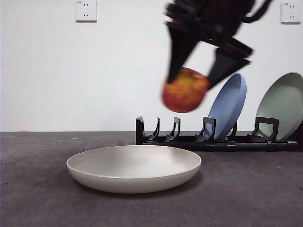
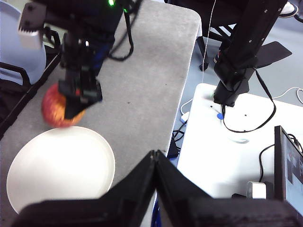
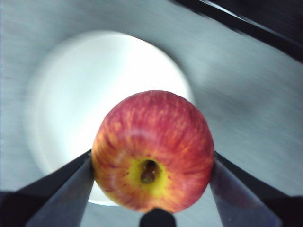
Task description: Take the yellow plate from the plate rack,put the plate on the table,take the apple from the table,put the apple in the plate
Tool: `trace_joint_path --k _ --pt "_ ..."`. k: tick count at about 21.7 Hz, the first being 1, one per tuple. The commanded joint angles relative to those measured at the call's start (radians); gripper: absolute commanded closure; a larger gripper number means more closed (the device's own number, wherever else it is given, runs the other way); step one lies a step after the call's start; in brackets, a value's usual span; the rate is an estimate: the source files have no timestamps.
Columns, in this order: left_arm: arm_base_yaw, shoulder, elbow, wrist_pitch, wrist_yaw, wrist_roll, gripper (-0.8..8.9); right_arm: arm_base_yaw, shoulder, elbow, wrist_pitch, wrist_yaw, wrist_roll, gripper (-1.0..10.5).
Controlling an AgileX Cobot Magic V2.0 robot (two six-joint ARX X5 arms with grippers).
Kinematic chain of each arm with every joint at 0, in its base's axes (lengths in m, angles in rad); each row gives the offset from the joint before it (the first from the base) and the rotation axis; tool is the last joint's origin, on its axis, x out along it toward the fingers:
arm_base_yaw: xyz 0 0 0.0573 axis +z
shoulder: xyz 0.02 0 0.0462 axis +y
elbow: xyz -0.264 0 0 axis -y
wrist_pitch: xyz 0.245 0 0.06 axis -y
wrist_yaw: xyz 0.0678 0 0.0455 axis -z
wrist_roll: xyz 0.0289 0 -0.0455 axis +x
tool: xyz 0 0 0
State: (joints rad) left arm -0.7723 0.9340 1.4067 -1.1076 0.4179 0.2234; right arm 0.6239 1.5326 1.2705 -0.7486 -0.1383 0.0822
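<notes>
Carrying the apple (image 1: 185, 90) clamped between its jaws, the right gripper (image 1: 201, 75) hangs above the yellow plate's (image 1: 134, 168) far rim. Recommended: centre over the plate, lower close, then release gently to prevent rolling. Left gripper (image 2: 155, 163) waits, jaws together.

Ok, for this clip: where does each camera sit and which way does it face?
Front: low at table height, level toward the rack; right gripper holds the apple above the plate.
Left wrist: looks down over its own shut left gripper at plate and apple.
Right wrist: looks down past its jaws at the apple.
All three share apple and plate.
</notes>
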Motion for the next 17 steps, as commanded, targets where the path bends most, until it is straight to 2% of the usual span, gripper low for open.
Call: trace_joint_path --k 1,7,17 --pt "0.002 -0.003 -0.001 -0.002 0.0 -0.01 8.21 0.051 0.046 0.004 0.027 -0.003 0.032 9.6" --pt "0.002 -0.003 -0.001 -0.014 0.0 -0.01 8.21 0.114 0.194 0.005 0.074 -0.003 0.032 9.6" --pt "0.002 -0.002 -0.001 -0.028 0.0 -0.01 8.21 0.129 0.292 0.005 0.095 0.001 0.03 9.6"
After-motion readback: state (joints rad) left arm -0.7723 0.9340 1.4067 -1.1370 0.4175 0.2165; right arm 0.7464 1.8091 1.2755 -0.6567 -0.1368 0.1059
